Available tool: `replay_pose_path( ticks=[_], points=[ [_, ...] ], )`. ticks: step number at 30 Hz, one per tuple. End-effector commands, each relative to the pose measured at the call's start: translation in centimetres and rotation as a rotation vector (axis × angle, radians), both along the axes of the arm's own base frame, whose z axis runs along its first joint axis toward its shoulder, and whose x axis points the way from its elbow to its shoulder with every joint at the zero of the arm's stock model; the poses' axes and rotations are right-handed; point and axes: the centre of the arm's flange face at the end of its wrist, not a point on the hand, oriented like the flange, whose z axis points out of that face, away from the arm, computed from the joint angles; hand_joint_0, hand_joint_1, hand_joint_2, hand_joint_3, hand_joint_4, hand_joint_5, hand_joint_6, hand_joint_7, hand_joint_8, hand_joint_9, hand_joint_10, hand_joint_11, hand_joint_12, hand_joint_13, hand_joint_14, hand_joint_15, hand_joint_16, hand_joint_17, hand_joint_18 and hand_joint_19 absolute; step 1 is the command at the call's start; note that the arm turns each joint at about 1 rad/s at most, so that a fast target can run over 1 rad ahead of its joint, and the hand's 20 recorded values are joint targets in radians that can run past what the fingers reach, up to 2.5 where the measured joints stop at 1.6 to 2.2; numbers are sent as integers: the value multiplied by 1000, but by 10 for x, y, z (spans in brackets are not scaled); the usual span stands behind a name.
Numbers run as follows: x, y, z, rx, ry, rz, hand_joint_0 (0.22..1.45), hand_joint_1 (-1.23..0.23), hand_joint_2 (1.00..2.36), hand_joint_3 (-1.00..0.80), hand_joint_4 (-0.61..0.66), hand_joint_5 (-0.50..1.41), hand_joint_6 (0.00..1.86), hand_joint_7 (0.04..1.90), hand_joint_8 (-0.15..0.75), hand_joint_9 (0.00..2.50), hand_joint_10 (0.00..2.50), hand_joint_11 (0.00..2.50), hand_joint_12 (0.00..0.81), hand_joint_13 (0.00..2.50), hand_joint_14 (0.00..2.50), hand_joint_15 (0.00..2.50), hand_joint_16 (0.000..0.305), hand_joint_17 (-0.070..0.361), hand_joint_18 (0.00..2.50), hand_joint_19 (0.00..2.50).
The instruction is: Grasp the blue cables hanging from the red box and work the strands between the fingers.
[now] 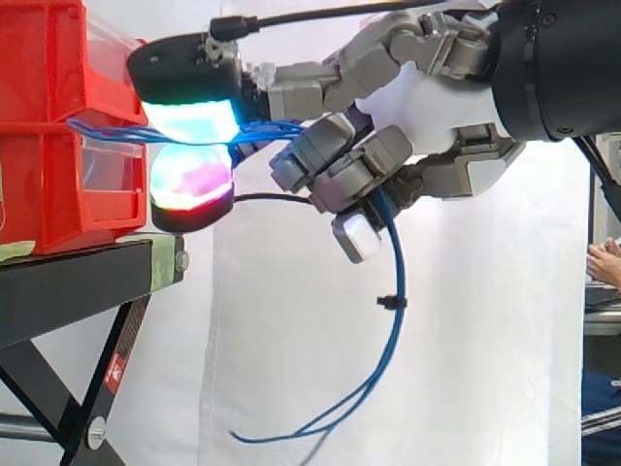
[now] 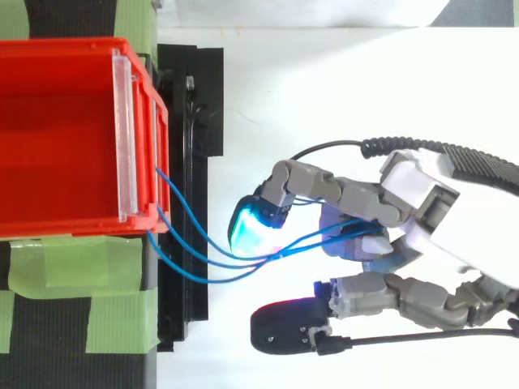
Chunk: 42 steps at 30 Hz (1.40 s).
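Observation:
Several thin blue cables (image 2: 203, 251) come out of the front of the red box (image 2: 65, 138) and run right into my hand (image 2: 413, 211). In the side view the strands (image 1: 267, 128) pass between two outstretched glowing fingertips (image 1: 192, 118) close to the box. They then go through the curled fingers (image 1: 325, 160) and hang down in a loop (image 1: 393, 320) below the hand (image 1: 437, 107). From above, one cyan pad (image 2: 250, 223) lies beside the strands, and a black-backed fingertip (image 2: 284, 328) stands off to the near side.
The red bins (image 1: 49, 146) are stacked on a black stand (image 1: 78, 282) with green tape (image 2: 73, 267) on top. A clear label strip (image 2: 123, 138) fronts the upper bin. A person's hand (image 1: 604, 260) shows at the right edge, beyond the white curtain.

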Motion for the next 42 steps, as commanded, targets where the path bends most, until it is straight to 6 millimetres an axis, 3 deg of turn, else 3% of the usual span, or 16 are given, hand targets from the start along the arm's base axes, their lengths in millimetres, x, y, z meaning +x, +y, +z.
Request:
replay_pose_path(
  ticks=[1,19,42],
  points=[
    [0,0,0,-97,50,3,820,-665,1011,-727,261,254,138,1403,552,421,2500,2500,606,1101,2500,1656,62,139,1527,693],
    [6,-4,4,8,-53,-23,780,-590,1005,-902,280,255,229,1386,560,466,2500,2500,617,1141,2500,1667,64,144,1569,659],
    [-2,-15,-2,38,-48,-140,776,-584,1004,-905,289,254,213,1390,559,456,2500,2500,620,1147,2500,1640,64,144,1575,633]
  ],
)
